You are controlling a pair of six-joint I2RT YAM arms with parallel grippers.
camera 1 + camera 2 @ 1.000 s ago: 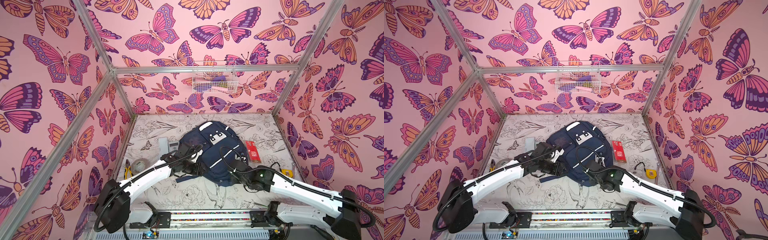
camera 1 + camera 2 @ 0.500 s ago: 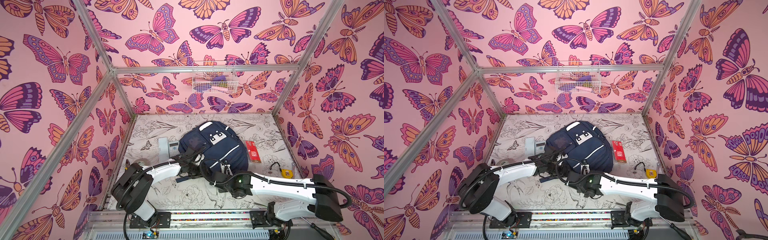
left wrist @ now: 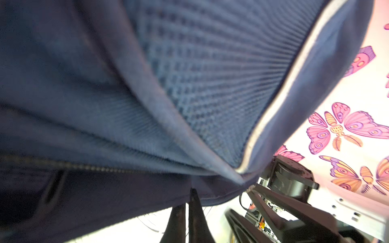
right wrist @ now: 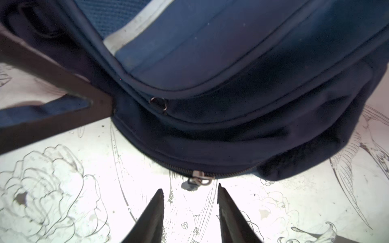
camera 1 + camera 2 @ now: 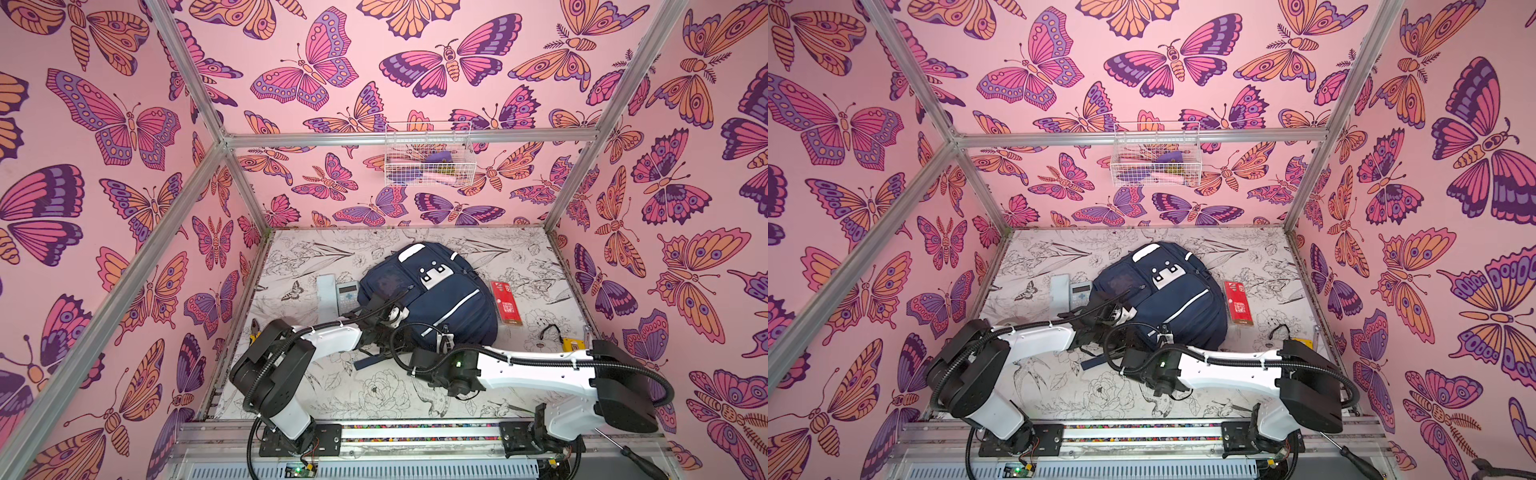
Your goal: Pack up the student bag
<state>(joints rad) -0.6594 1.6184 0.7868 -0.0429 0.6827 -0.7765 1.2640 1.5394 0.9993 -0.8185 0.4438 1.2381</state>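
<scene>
The navy student bag (image 5: 432,299) (image 5: 1167,291) lies flat mid-table, white patch up. My left gripper (image 3: 186,197) is at the bag's near-left edge (image 5: 376,334). It is shut, its fingertips pinching the hem of dark fabric by a zipper; mesh and a white stripe of the bag (image 3: 189,84) fill that view. My right gripper (image 4: 190,189) is open, low over the table at the bag's near edge (image 5: 417,353). A metal zipper pull (image 4: 200,179) sits just ahead of its fingertips, apart from them. A left finger (image 4: 63,84) touches the bag (image 4: 231,84) beside a loose strap.
A grey flat case (image 5: 326,291) and a calculator (image 5: 348,293) lie left of the bag, and a red packet (image 5: 505,301) lies on its right. A yellow tape measure (image 5: 572,345) sits near the right wall. A wire basket (image 5: 428,160) hangs on the back wall.
The right arm has moved left along the bag's near edge. The left gripper has closed on the bag's hem. The right gripper now faces the zipper pull.
</scene>
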